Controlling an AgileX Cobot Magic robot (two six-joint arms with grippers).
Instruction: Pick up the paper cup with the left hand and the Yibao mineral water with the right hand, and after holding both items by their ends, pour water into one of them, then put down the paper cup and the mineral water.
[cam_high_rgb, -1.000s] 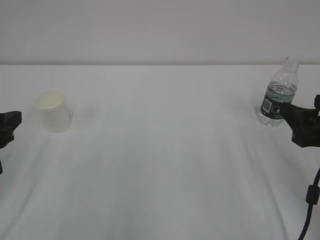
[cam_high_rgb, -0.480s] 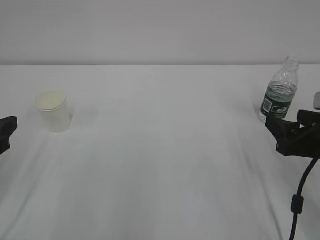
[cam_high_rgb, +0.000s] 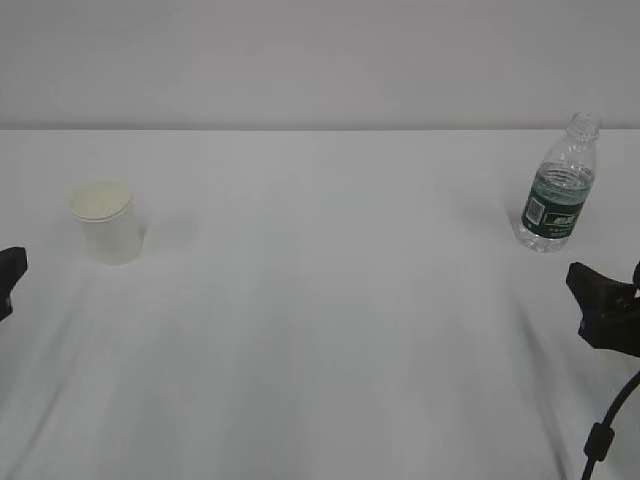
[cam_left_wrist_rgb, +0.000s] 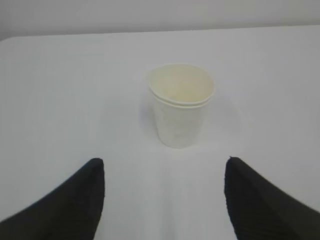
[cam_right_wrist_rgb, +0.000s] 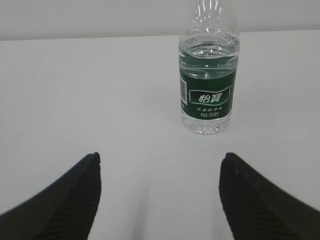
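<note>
One paper cup (cam_left_wrist_rgb: 181, 106) stands upright at about nine o'clock on the white bench (cam_high_rgb: 320, 320), and one Yibao mineral water (cam_right_wrist_rgb: 208, 75) bottle, capless and partly filled, stands at about three o'clock, well apart from it. The left gripper (cam_left_wrist_rgb: 162, 197) has its jaws wide open and empty with the cup at twelve o'clock ahead, and the right gripper (cam_right_wrist_rgb: 159, 195) is open and empty in the same way before the bottle. In my judgement everything can be counted as done from here: both picks, the pouring and the putting down are all done.
</note>
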